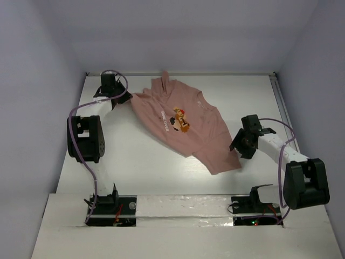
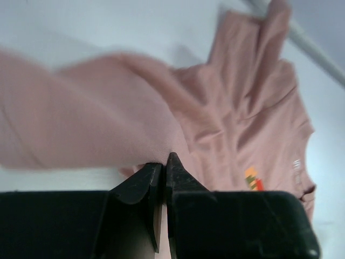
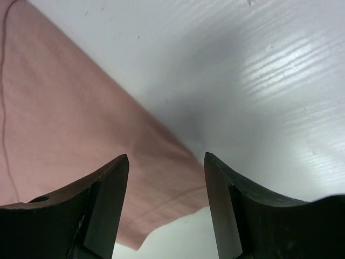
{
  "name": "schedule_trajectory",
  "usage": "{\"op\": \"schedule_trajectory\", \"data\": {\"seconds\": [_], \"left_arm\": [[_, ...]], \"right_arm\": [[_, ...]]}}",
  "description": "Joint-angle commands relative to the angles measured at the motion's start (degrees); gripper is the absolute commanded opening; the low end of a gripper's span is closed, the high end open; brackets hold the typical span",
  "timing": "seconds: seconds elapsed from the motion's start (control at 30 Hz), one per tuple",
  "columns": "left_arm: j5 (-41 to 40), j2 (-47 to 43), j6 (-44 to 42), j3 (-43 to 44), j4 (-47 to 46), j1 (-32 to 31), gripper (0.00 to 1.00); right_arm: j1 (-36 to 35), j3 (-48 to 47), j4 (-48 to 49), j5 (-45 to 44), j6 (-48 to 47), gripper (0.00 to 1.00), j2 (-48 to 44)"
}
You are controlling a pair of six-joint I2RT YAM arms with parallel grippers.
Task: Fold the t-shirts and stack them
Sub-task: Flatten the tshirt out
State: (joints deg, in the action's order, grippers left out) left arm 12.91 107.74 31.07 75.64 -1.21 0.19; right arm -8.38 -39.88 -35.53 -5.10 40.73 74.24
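Now the left gripper (image 2: pixel 164 160) pinches the shirt (image 1: pixel 199 135); the right gripper (image 3: pixel 166 157) is partly open above its edge.

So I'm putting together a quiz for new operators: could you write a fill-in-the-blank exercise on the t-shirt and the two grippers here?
1. The left gripper is ____ on the cloth of the t-shirt.
2. The right gripper is ____ and holds nothing.
3. The t-shirt lies on the white table with its chest print facing ____.
Missing words: shut; open; up.
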Motion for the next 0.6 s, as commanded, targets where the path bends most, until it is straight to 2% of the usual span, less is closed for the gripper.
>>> {"op": "schedule_trajectory", "data": {"seconds": [0.0,0.13,0.2,0.23,0.33,0.43,0.47,0.53,0.57], "left_arm": [[-1.3,-1.5,1.0,8.0,1.0,0.5,0.0],[-1.5,1.3,1.8,16.1,3.2,1.4,0.0],[-2.4,4.3,1.8,22.1,5.6,1.9,0.0],[-3.0,5.6,1.7,24.6,7.2,1.9,0.0],[-3.5,11.1,1.2,32.9,11.0,3.2,0.0],[-3.8,14.6,0.0,37.9,13.9,3.2,0.0],[-3.2,15.1,-0.7,38.4,14.6,3.2,0.08],[-3.1,13.8,-1.7,35.3,14.9,3.2,0.18],[-3.4,10.5,-2.8,32.8,13.9,3.2,0.34]], "right_arm": [[-0.4,-2.8,-1.4,-1.1,-0.1,0.63,5.5],[-0.4,0.3,6.7,4.7,0.8,0.62,10.1],[-0.4,0.4,11.2,10.4,0.1,0.54,12.7],[-1.1,-1.1,12.2,11.8,0.0,0.46,15.3],[-3.7,-5.9,14.3,15.4,-0.4,0.38,18.4],[-6.5,-10.4,14.8,18.2,0.2,0.4,20.4],[-6.6,-12.1,13.9,17.8,0.1,0.4,20.2],[-7.8,-11.8,13.2,16.8,0.7,0.44,17.7],[-9.7,-9.3,13.1,16.7,0.8,0.47,13.3]]}}
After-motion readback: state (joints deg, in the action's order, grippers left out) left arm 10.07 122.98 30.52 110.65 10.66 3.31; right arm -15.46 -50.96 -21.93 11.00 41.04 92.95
